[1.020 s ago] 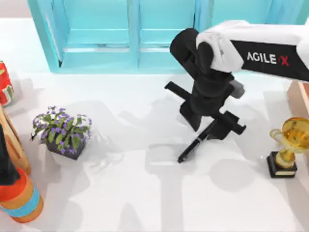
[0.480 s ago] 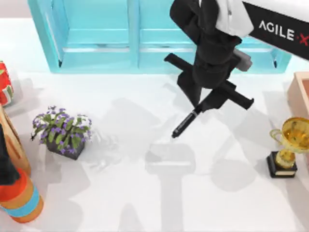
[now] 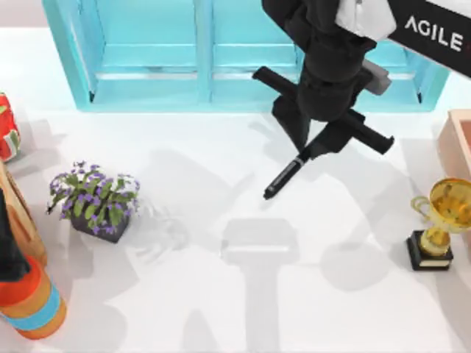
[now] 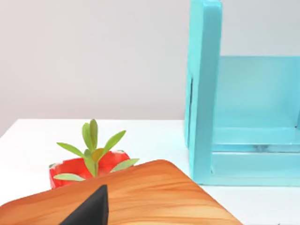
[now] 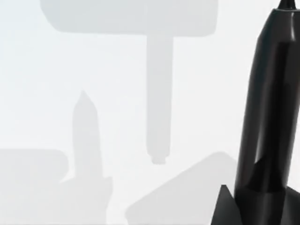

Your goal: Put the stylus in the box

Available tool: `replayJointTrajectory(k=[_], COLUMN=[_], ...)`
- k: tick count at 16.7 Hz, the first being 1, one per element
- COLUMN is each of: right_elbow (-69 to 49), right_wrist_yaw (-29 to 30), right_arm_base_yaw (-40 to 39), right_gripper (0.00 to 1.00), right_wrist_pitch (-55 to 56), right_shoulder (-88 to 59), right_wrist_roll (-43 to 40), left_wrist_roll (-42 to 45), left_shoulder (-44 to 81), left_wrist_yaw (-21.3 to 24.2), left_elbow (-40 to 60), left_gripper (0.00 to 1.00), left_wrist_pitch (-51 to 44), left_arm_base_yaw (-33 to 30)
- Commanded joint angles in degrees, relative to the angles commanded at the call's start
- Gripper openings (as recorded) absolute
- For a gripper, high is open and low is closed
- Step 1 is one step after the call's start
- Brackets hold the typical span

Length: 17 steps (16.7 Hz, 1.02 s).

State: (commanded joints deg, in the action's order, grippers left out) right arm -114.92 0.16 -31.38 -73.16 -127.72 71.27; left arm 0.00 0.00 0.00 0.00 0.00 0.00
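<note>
Stylus (image 3: 284, 178): clamped at its upper end in your right gripper (image 3: 318, 145), raised off the table, tip slanting down, so it can travel. Box (image 3: 456, 143): at the table's right edge, beyond the trophy (image 3: 440, 224); carry it there.

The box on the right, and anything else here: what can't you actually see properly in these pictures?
- Box: top view, cut off by the right edge; its inside is out of sight.
- Stylus: top view, its upper end is hidden under the right gripper, which holds it.
- Left gripper: left wrist view, one dark tip over a wooden board; its fingers cannot be judged.
- Trophy: top view, clipped by the right edge.
</note>
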Motion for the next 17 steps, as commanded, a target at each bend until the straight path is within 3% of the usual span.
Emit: replayJointTrajectory(k=[5, 13, 17], right_elbow=[4.3, 19.8, 25.9], right_wrist_yaw=[-0.1, -0.2, -0.3], right_arm_base_yaw=[9.5, 47.5, 58.5], right_gripper=[0.0, 0.0, 0.0], right_wrist_pitch=[0.1, 1.6, 2.5], right_shoulder=[3.4, 16.4, 21.8], right_wrist_roll=[-1.4, -6.8, -9.1], left_wrist_roll=[0.0, 0.0, 0.0], left_shoulder=[0.0, 0.0, 0.0], left_wrist_yaw=[0.0, 0.0, 0.0], left_elbow=[0.0, 0.0, 0.0], left_gripper=[1.0, 1.0, 1.0], left_wrist_pitch=[0.0, 0.0, 0.0], left_arm_base_yaw=[0.0, 0.0, 0.0])
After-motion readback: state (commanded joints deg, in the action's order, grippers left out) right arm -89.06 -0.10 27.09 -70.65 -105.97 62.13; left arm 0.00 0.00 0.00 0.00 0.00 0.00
